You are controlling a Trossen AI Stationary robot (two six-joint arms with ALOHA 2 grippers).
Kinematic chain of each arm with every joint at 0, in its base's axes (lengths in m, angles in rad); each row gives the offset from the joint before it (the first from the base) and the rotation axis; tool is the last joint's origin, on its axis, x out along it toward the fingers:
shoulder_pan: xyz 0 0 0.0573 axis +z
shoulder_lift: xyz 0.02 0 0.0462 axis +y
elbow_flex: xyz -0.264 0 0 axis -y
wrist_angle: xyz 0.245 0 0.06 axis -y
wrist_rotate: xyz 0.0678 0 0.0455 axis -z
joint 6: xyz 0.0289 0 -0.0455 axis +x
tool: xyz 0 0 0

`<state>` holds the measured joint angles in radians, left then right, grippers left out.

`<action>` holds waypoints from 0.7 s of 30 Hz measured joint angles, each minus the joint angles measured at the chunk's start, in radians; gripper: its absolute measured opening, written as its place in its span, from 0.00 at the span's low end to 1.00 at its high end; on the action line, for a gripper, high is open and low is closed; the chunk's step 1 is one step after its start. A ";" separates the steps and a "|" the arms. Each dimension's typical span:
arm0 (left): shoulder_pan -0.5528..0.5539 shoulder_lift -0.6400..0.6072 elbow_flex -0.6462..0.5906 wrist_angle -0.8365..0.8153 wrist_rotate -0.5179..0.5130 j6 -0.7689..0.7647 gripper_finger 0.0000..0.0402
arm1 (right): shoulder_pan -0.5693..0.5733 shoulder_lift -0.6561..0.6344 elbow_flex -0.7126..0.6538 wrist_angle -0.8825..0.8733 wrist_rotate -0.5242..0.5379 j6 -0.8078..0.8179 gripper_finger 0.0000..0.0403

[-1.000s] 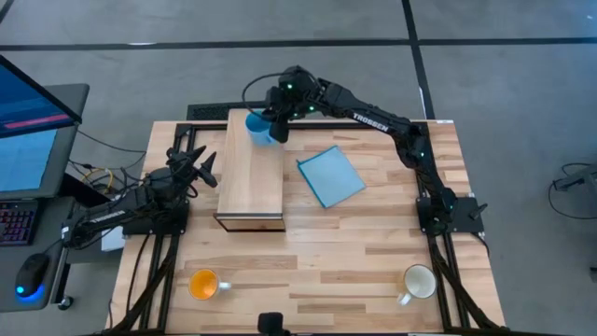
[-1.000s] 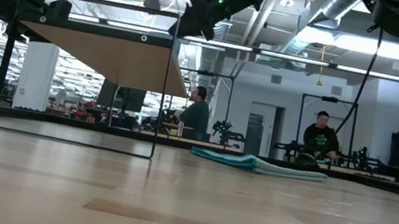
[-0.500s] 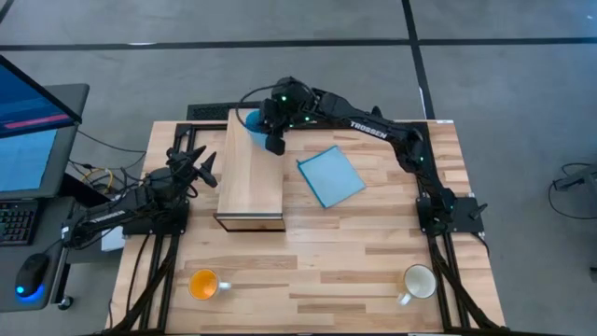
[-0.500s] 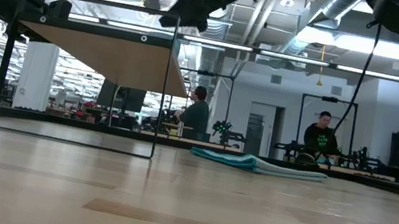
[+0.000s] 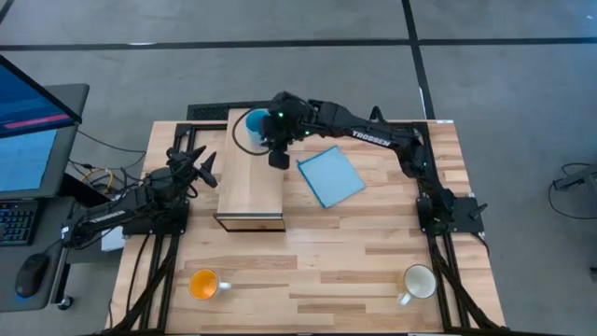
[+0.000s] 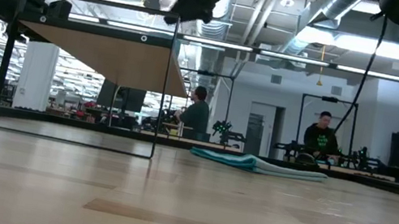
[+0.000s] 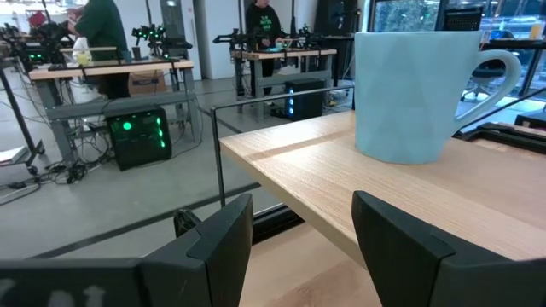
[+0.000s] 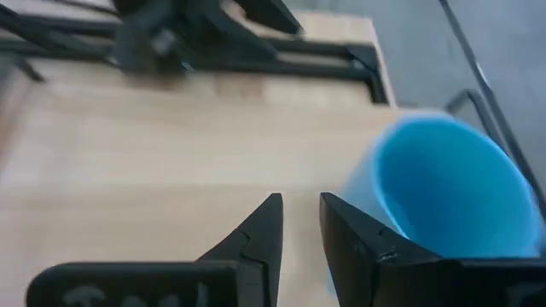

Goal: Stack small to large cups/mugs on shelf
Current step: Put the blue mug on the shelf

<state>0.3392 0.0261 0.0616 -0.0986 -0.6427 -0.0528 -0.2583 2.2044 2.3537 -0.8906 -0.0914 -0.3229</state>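
Observation:
The small light-blue mug (image 5: pixel 249 127) stands upright on its base on the far end of the light-wood shelf (image 5: pixel 250 182); it also shows in the left wrist view (image 7: pixel 409 94) and the right wrist view (image 8: pixel 444 188). My right gripper (image 5: pixel 276 154) (image 8: pixel 299 217) hovers over the shelf's right side next to the mug, narrowly open and empty. My left gripper (image 5: pixel 201 166) (image 7: pixel 303 205) is open and empty at the table's left, pointing at the shelf. The orange mug (image 5: pixel 203 283) and the cream mug (image 5: pixel 419 281) stand near the front edge.
A flat blue square sheet (image 5: pixel 330 175) lies right of the shelf and also shows in the low view (image 6: pixel 256 163). People stand at benches in the room beyond the table. Bare tabletop lies between the shelf and the two front mugs.
My right gripper has drawn back toward the near edge and now stands apart from the mug, which stays upright on the shelf.

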 joint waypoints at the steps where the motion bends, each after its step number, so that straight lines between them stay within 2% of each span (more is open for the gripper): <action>1: 0.000 0.000 0.000 0.000 0.000 0.000 0.48 | -0.004 0.005 0.001 -0.008 0.002 0.001 0.25; 12: 0.000 0.000 0.000 0.000 0.000 -0.001 0.48 | -0.055 0.007 -0.019 -0.051 0.012 0.103 0.25; 21: 0.000 0.000 0.000 0.000 0.000 -0.007 0.48 | -0.058 0.009 -0.020 -0.074 0.057 0.083 0.25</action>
<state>0.3393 0.0261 0.0616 -0.0988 -0.6426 -0.0603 -0.3164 2.2139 2.3337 -0.9649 -0.0341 -0.2400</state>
